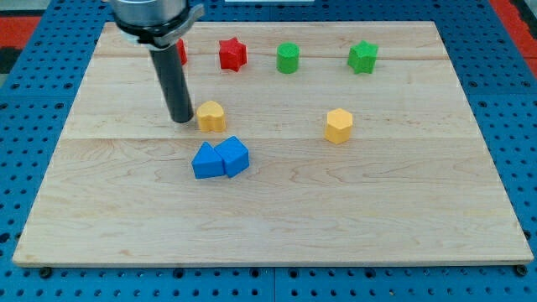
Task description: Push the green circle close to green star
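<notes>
Green circle sits left of green star; my tip, no hand, touches yellow block.

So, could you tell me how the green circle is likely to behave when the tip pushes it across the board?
The green circle looks short and squat, so it will probably slide, not tip. Its round side may let it slip off my tip unless pushed centrally. The wooden board looks smooth and flat, so it should probably glide easily toward the green star.
</notes>
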Controlling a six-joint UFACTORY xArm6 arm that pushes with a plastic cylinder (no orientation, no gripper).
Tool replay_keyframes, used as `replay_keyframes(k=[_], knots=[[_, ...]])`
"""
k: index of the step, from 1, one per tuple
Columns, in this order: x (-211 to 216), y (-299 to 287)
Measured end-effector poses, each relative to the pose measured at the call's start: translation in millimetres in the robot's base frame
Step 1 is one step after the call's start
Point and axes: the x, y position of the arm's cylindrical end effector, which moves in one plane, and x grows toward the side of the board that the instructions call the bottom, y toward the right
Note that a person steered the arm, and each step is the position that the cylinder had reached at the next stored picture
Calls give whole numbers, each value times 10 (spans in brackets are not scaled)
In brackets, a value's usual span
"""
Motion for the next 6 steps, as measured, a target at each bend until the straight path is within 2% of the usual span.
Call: replay_keyframes(k=[1, 3, 4, 5, 6], knots=[[-6, 219], [-6, 1032], [-2, 1125], [74, 727], [263, 784]])
